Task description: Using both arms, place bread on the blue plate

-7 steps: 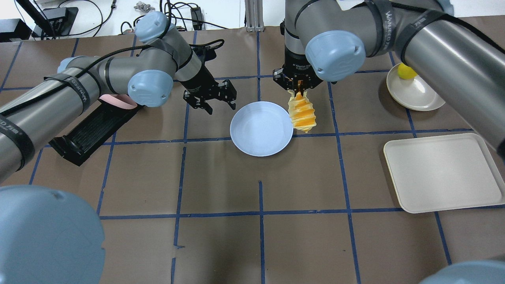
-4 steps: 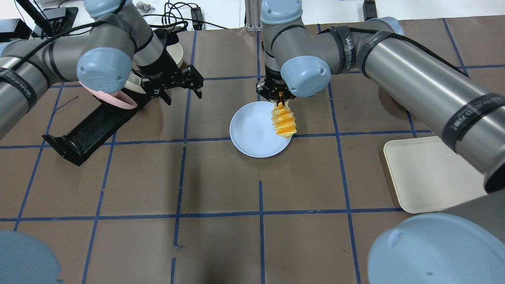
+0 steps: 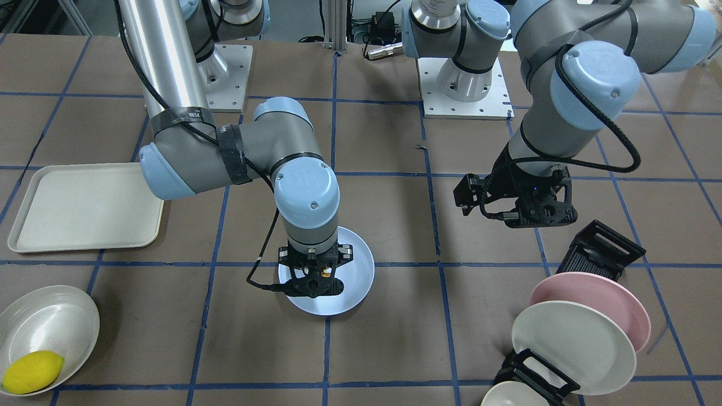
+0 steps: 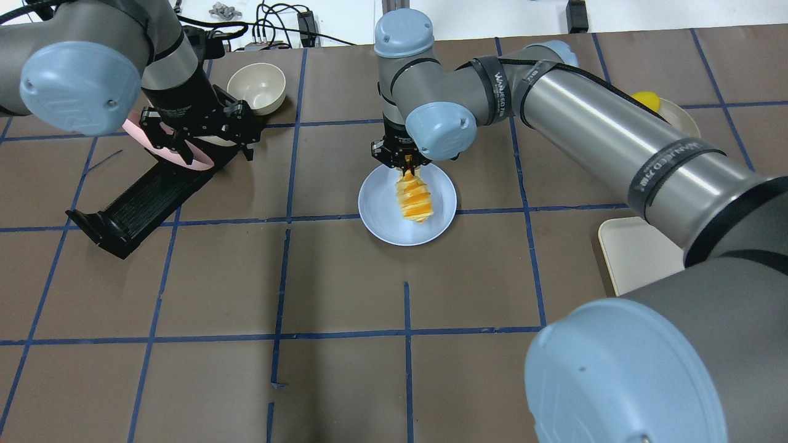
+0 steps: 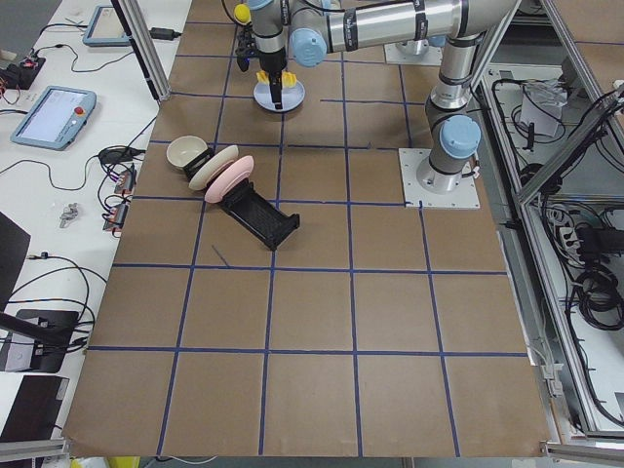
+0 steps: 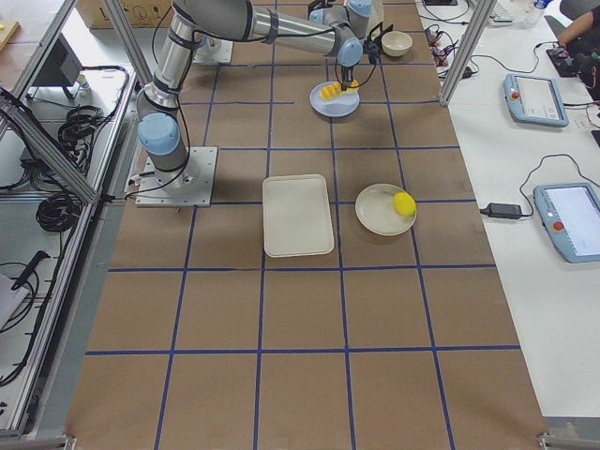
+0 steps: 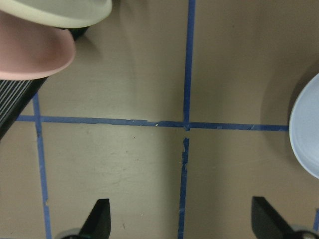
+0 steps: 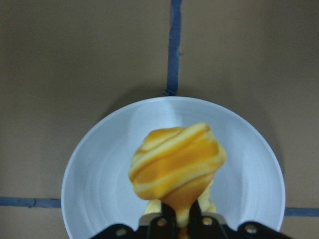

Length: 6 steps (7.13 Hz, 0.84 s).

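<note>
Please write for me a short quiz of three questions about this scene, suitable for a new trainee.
1. True or false: the right gripper grips the bread over the blue plate.
2. Where does the lemon lie? A) on the pink plate B) on the cream tray C) in the shallow white dish
3. Fill in: the left gripper is ___ and holds nothing.
Key: 1 true; 2 C; 3 open.

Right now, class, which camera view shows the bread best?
The overhead exterior view: the bread shows along its whole striped length, over the blue plate, held at one end by the right gripper. The right wrist view sees it end-on; the front-facing view hides most of it behind the gripper; the side views show it tiny.
</note>
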### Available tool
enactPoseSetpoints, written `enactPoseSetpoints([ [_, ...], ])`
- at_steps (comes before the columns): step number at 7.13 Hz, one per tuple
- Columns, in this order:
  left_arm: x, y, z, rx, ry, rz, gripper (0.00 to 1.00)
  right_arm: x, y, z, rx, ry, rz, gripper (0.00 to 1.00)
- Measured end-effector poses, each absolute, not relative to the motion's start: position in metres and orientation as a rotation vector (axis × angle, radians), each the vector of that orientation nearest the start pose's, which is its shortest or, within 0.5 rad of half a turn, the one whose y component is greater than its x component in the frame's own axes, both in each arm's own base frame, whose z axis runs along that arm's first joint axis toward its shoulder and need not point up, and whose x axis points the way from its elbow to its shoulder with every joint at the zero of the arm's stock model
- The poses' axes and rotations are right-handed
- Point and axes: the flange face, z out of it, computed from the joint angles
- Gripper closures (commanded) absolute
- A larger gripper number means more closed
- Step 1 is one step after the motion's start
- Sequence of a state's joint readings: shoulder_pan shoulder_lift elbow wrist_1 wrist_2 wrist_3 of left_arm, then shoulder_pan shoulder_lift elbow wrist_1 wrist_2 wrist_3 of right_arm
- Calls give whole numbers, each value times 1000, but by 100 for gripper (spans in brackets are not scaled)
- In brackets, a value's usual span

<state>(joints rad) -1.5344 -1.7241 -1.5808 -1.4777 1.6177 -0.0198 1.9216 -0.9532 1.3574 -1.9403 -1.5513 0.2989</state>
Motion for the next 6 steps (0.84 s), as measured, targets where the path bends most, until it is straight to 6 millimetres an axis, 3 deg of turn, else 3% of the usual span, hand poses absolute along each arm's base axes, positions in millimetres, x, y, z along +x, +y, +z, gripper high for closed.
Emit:
enactPoseSetpoints([
  [1,-110,-543,415,-81,3089,117,0,378,-618,250,-94,3135,61,86],
  [2,-112,-539,415,-76,3088,126,0,382,-619,248,-102,3136,68,1],
  [4,-110,-537,422,-83,3092,116,0,384,-617,240,-137,3146,97,0],
  [6,-91,-523,463,-141,3103,92,0,384,-613,234,-154,3152,119,0],
])
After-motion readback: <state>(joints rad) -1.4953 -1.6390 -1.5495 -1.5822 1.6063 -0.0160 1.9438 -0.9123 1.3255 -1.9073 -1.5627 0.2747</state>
